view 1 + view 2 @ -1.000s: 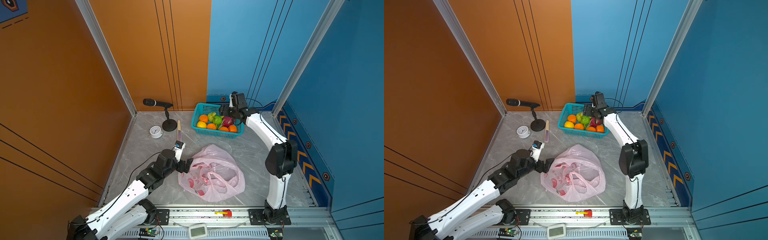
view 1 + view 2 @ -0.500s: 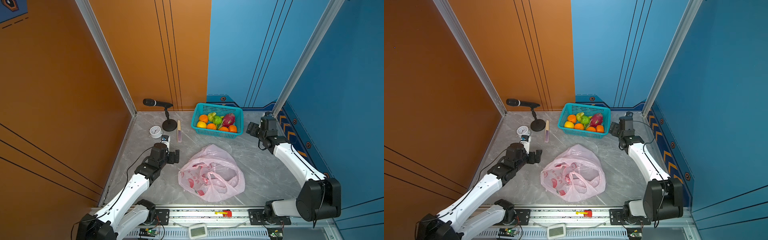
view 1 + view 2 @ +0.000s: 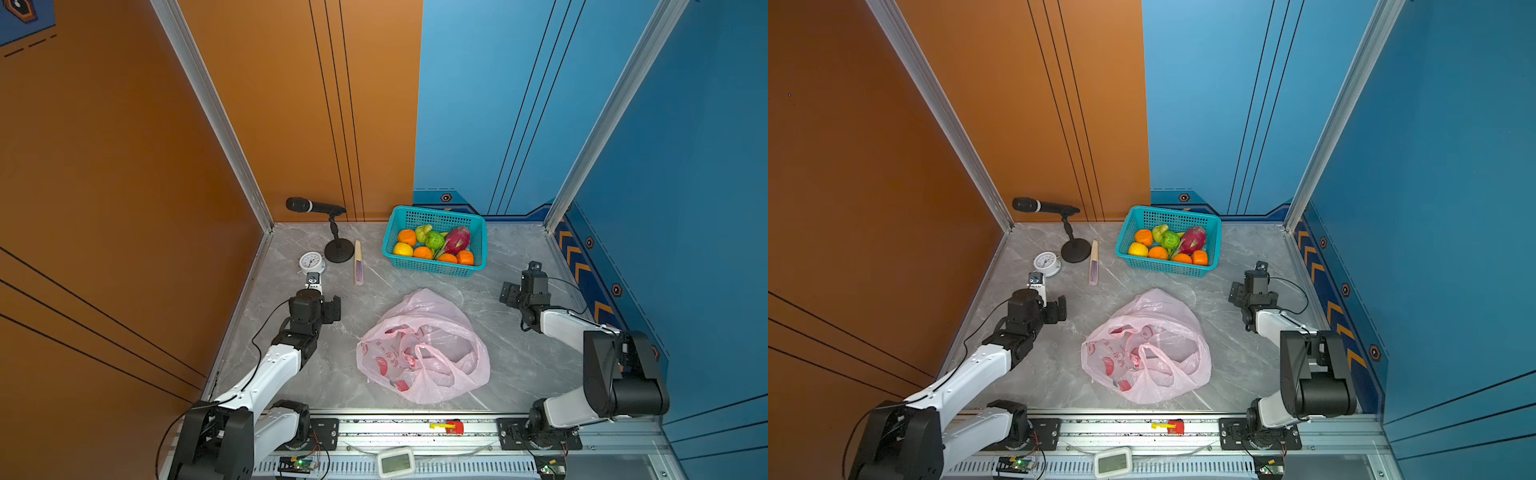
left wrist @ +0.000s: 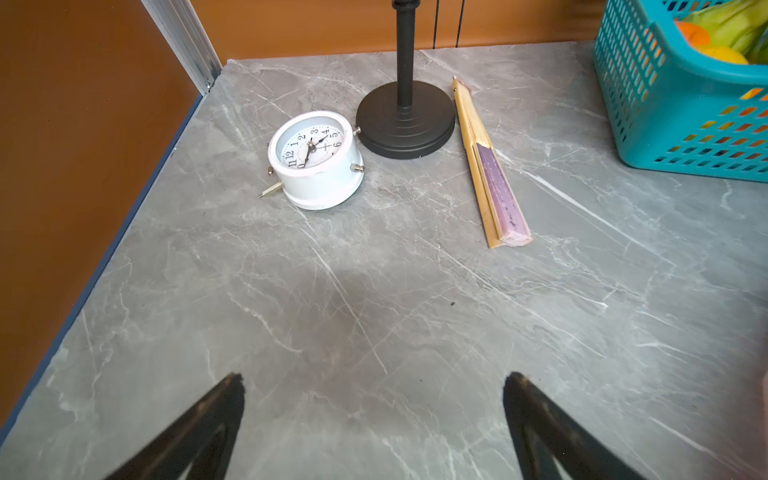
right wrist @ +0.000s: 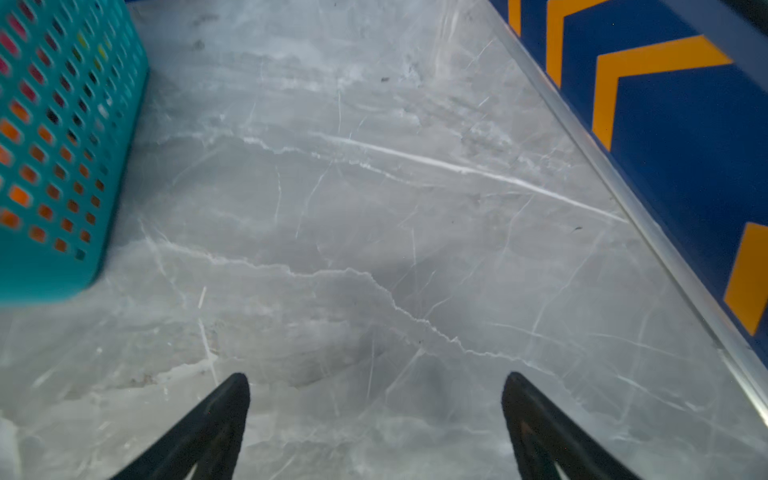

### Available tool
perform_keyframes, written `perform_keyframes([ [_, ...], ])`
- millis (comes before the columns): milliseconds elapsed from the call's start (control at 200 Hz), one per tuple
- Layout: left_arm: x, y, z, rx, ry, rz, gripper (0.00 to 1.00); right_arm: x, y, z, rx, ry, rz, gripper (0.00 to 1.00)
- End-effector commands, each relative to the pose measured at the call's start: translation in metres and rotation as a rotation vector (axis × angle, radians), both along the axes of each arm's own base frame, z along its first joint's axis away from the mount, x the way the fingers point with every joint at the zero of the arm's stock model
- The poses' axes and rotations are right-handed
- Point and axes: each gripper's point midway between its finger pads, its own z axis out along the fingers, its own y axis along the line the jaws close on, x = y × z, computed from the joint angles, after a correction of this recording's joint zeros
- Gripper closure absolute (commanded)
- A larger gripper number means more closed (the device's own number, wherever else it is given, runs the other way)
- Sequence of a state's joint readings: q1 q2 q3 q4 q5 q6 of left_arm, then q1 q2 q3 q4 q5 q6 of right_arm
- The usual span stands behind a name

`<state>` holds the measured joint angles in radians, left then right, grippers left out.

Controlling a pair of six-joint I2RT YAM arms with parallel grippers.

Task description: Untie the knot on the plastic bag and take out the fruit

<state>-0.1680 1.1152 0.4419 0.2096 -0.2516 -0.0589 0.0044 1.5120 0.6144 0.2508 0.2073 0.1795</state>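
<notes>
The pale-pink plastic bag (image 3: 424, 349) (image 3: 1146, 349) lies slumped and open at the table's middle. Its loop handles (image 3: 430, 355) lie loose, and no knot shows. The fruit (image 3: 434, 245) (image 3: 1169, 245) sits in the teal basket (image 3: 478, 232) (image 4: 665, 104) (image 5: 54, 249) at the back: oranges, a yellow citrus, green pieces and a magenta dragon fruit (image 3: 457, 239). My left gripper (image 3: 322, 305) (image 3: 1044, 305) (image 4: 374, 378) hangs open and empty left of the bag, facing the clock. My right gripper (image 3: 521, 291) (image 3: 1252, 291) (image 5: 376, 376) is open and empty, right of the basket over bare table.
A white alarm clock (image 3: 311, 262) (image 4: 316, 158), a black microphone stand (image 3: 338, 249) (image 4: 405, 120) and a folded fan (image 3: 358, 262) (image 4: 494, 183) lie at the back left. The chevron-striped wall (image 5: 665, 104) runs close on the right. A metal rail (image 3: 415, 428) edges the front.
My right arm has swung back from above the basket to the table's right side, its jaws widening. My left arm has drawn away from the bag toward the clock.
</notes>
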Motion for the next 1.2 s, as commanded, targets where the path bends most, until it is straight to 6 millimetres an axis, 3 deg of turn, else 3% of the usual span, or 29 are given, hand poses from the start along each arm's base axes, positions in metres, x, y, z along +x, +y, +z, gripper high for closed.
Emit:
perform_keyframes([
  [0,0.011,0.005,0.003,0.060,-0.072,-0.010,0.02,0.025,0.019,0.029,-0.093,-0.189,0.115,0.02],
  [85,0.014,0.003,-0.008,0.085,-0.090,-0.042,0.02,0.019,0.023,0.032,-0.122,-0.223,0.123,0.00],
  [245,0.028,-0.006,-0.008,0.113,-0.136,-0.108,0.02,0.006,0.027,0.033,-0.093,-0.390,0.153,0.00],
  [420,0.049,0.002,-0.005,0.037,-0.171,-0.088,0.02,0.007,0.019,0.029,-0.086,-0.329,0.119,0.00],
  [556,0.059,0.012,-0.025,-0.034,-0.227,-0.091,0.03,0.007,0.019,0.029,-0.078,-0.331,0.121,0.00],
  [646,0.056,0.018,-0.037,-0.061,-0.125,-0.075,0.03,0.008,0.019,0.029,-0.078,-0.337,0.121,0.00],
  [696,0.058,0.019,-0.029,-0.063,-0.197,-0.071,0.03,0.007,0.019,0.028,-0.076,-0.332,0.123,0.00],
  [1196,0.057,0.021,-0.030,-0.053,-0.177,-0.050,0.03,0.009,0.022,0.027,-0.064,-0.321,0.148,0.00],
])
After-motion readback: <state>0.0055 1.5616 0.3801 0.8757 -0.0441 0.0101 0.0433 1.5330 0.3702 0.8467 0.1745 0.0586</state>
